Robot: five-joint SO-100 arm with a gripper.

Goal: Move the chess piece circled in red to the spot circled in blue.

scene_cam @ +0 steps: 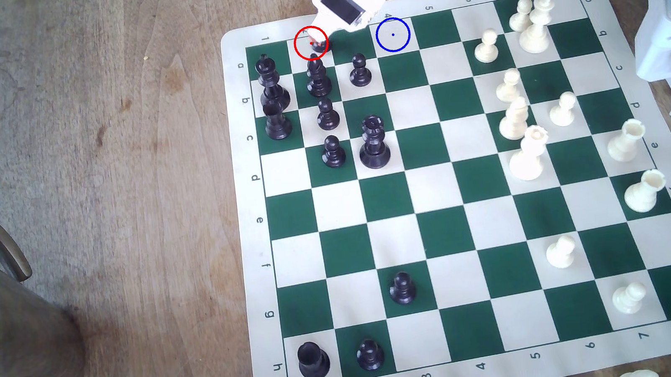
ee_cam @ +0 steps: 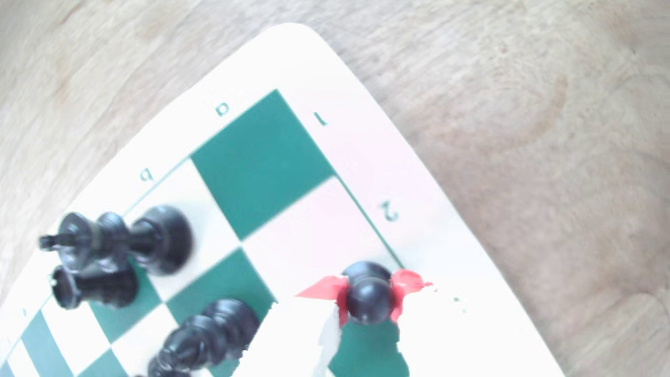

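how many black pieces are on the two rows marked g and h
3: the g3 pawn, the h1 rook in the corner, and the h2 pawn beside it. None looks hidden there.

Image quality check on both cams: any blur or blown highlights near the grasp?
Exterior view: mostly sharp, even daylight, soft shadows; the white end effector is overexposed. Wrist view: soft and blurred; the red-taped fingertips sit either side of the small glossy black pawn, white parts and the cream board border clip to pure white.
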